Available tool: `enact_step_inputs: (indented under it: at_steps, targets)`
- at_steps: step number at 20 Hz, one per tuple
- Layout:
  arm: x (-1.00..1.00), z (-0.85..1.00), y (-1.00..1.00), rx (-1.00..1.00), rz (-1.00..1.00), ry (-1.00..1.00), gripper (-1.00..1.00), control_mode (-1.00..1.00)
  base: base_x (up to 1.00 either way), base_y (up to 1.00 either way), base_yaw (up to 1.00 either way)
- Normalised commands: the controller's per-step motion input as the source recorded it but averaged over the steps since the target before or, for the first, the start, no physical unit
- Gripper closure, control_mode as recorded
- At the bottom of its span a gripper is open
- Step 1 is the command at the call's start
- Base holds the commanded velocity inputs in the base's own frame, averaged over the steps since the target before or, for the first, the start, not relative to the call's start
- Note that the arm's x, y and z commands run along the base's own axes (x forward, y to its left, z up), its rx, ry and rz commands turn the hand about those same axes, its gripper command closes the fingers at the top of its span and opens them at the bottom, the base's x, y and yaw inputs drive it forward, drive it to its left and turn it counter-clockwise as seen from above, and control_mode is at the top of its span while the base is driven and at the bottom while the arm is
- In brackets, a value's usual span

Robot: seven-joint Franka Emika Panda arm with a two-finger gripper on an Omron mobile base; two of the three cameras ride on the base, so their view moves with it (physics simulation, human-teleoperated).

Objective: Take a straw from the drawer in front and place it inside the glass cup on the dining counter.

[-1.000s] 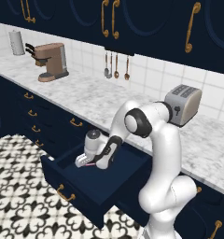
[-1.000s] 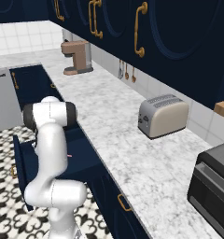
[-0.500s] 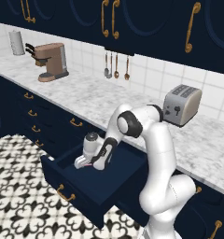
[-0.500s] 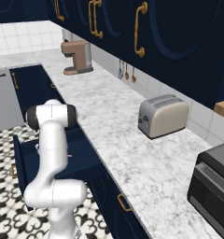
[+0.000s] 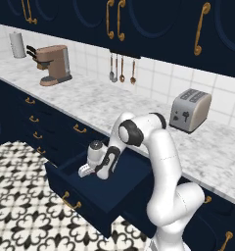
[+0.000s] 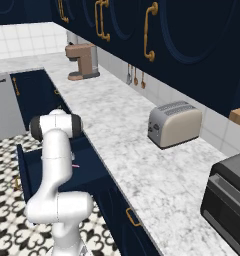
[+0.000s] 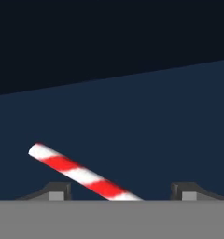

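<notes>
The wide navy drawer (image 5: pixel 92 198) stands pulled out below the marble worktop, its brass handle (image 5: pixel 70 201) facing the floor. My gripper (image 5: pixel 84 171) reaches down into it. In the hand view a red-and-white striped straw (image 7: pixel 81 175) lies slanted on the drawer floor, running between the two fingertips (image 7: pixel 58 190) without touching either. The gripper (image 7: pixel 123 193) is open around it. A pink tip of the straw (image 6: pixel 75 165) peeks out beside the arm in the right base view. The glass cup and the dining counter are out of view.
On the worktop stand a toaster (image 5: pixel 190 110) and a coffee machine (image 5: pixel 53 63), with utensils (image 5: pixel 122 68) hanging on the wall. A dark oven (image 6: pixel 229 200) sits at the far right. Narrower navy drawers (image 5: pixel 31 117) lie left of the open one.
The arm has leaned a little further over the drawer and the hand has sunk slightly toward its floor.
</notes>
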Motion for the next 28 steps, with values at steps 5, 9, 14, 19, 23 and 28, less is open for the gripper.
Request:
enact_step_inputs:
  at_steps: [5, 9, 14, 19, 23, 28]
  targets:
    - [0.05, -0.30, 0.01, 0.00, 0.00, 0.00, 1.00, -1.00, 0.00, 0.00, 0.00]
    - [0.00, -0.20, 0.00, 0.00, 0.00, 0.00, 1.00, -1.00, 0.00, 0.00, 0.00]
    - [-0.17, -0.09, 0.00, 0.00, 0.00, 0.00, 1.00, -1.00, 0.00, 0.00, 0.00]
    - [-0.45, 0.00, 0.00, 0.00, 0.00, 0.00, 1.00, -1.00, 0.00, 0.00, 0.00]
    - [-0.42, 0.03, 0.00, 0.00, -0.04, 0.00, 1.00, -1.00, 0.00, 0.00, 0.00]
    - [-0.36, 0.49, -0.08, 0.00, -0.06, 0.00, 1.00, -1.00, 0.00, 0.00, 0.00]
